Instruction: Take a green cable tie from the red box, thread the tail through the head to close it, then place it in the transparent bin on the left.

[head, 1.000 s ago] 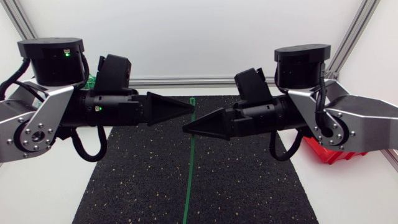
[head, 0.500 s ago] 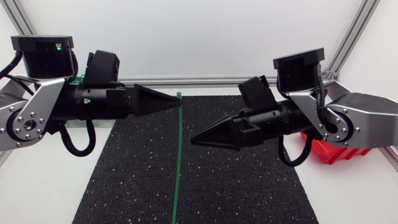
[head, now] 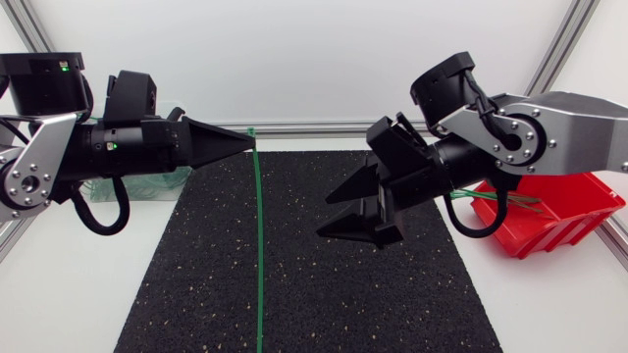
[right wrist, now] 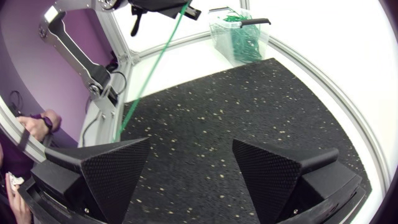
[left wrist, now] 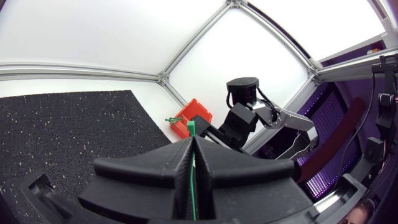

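Observation:
A long green cable tie (head: 258,245) hangs straight down over the black mat, its head (head: 252,131) just above my left gripper (head: 249,145), which is shut on it near the top. In the left wrist view the tie (left wrist: 191,132) sticks out between the closed fingers. My right gripper (head: 355,210) stands open to the right of the tie, apart from it, with nothing between its fingers (right wrist: 107,175). The red box (head: 561,212) sits at the right, partly behind my right arm. The transparent bin (right wrist: 240,35), filled with green ties, stands at the mat's far left corner.
A black speckled mat (head: 324,284) covers the middle of the white table. An aluminium frame rail (head: 314,126) runs along the back edge. Loose green ties (head: 496,199) show in the red box.
My left arm has drawn back to the left, carrying the tie with it. My right gripper has opened, come off the tie and swung downward to the right.

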